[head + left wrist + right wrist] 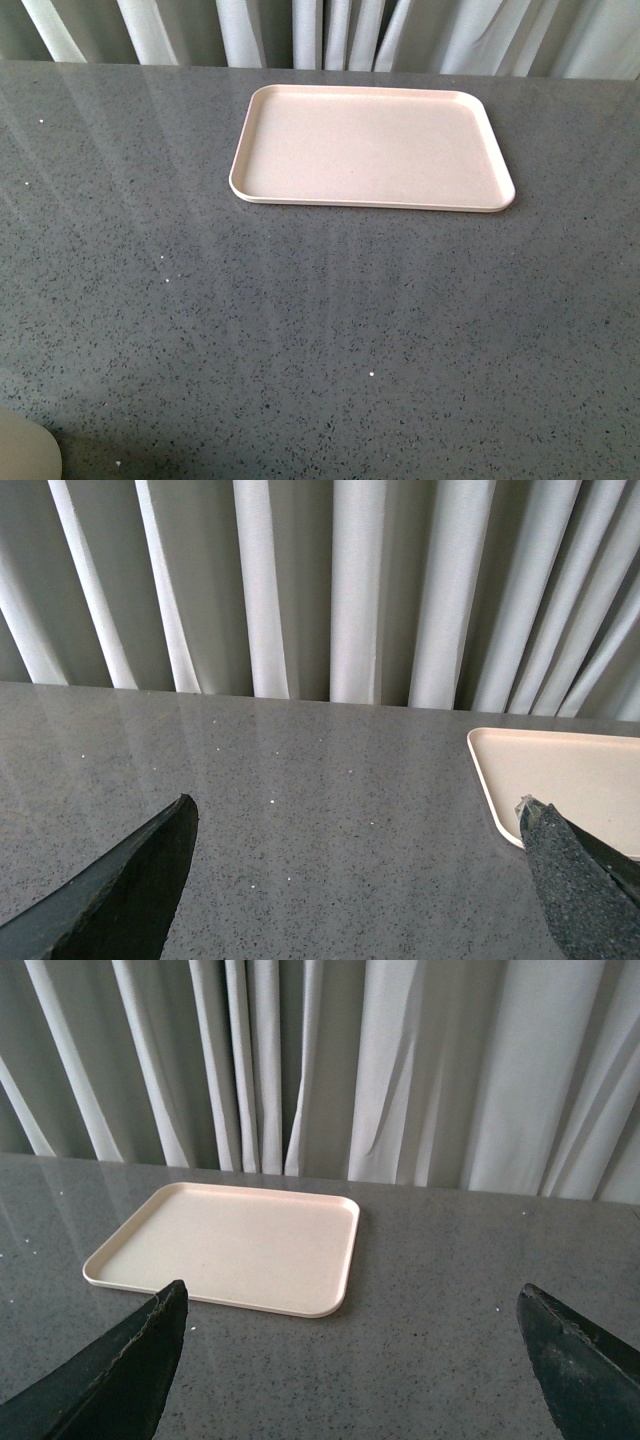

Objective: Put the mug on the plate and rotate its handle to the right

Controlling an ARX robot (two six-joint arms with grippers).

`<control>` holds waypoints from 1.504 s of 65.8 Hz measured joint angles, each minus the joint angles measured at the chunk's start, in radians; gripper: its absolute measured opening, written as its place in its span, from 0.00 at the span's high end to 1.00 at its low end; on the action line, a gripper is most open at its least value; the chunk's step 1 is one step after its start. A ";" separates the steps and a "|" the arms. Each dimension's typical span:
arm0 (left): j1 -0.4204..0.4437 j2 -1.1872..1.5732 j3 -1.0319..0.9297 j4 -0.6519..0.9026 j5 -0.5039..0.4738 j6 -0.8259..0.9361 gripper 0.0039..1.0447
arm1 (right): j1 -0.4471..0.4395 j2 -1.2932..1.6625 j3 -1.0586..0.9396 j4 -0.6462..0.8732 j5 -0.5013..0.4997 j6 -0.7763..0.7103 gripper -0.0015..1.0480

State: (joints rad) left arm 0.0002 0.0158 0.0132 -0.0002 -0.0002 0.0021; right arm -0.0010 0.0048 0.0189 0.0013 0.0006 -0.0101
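Plate (pixel 372 148) empty; mug not in view. Left gripper (pixel 355 810) and right gripper (pixel 350 1295) both spread. Mug likely rigid, slick, breakable: grip its wall.

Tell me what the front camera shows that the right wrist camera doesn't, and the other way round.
Only the front view: a pale rounded thing in the near left corner of the picture, cut off too much to identify. No arm shows there. Only the right wrist view: the right end effector, its two dark fingers spread wide with nothing between them. Both: the whole plate, empty, on the grey speckled table, with curtains behind.
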 joint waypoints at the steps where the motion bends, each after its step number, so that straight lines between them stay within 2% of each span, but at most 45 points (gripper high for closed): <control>1: 0.000 0.000 0.000 0.000 0.000 0.000 0.09 | 0.000 0.000 0.000 0.000 0.000 0.000 0.09; 37: 0.000 0.000 0.000 0.000 0.001 0.000 0.09 | 0.000 0.000 0.000 0.000 0.000 0.000 0.09; 41: 0.032 0.059 0.049 -0.130 0.122 -0.034 0.09 | 0.000 0.000 0.000 0.000 0.001 0.000 0.09; 43: 0.052 0.168 0.119 -0.263 0.221 -0.063 0.09 | 0.000 0.000 0.000 0.000 0.000 0.000 0.09; 45: 0.057 0.262 0.167 -0.322 0.276 -0.079 0.09 | 0.000 0.000 0.000 0.000 -0.002 0.000 0.09; 47: 0.060 0.347 0.200 -0.329 0.311 -0.089 0.09 | 0.000 0.000 0.000 0.000 -0.002 0.000 0.09; 55: 0.065 0.599 0.320 -0.237 0.349 -0.075 0.09 | 0.000 0.000 0.000 0.000 0.000 0.000 0.09; 61: 0.103 0.801 0.442 -0.198 0.372 0.031 0.09 | 0.000 0.000 0.000 0.000 0.000 0.000 0.09; 69: 0.191 0.981 0.550 -0.265 0.395 0.226 0.09 | 0.000 0.000 0.000 0.000 0.000 0.000 0.09; 85: 0.349 1.114 0.608 -0.395 0.446 0.518 0.09 | 0.000 0.000 0.000 0.000 0.000 0.000 0.09; 99: 0.417 1.131 0.611 -0.489 0.495 0.661 0.09 | 0.000 0.000 0.000 0.000 0.000 0.000 0.09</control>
State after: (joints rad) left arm 0.4171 1.1469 0.6243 -0.4892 0.4946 0.6628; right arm -0.0010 0.0048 0.0189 0.0013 0.0002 -0.0101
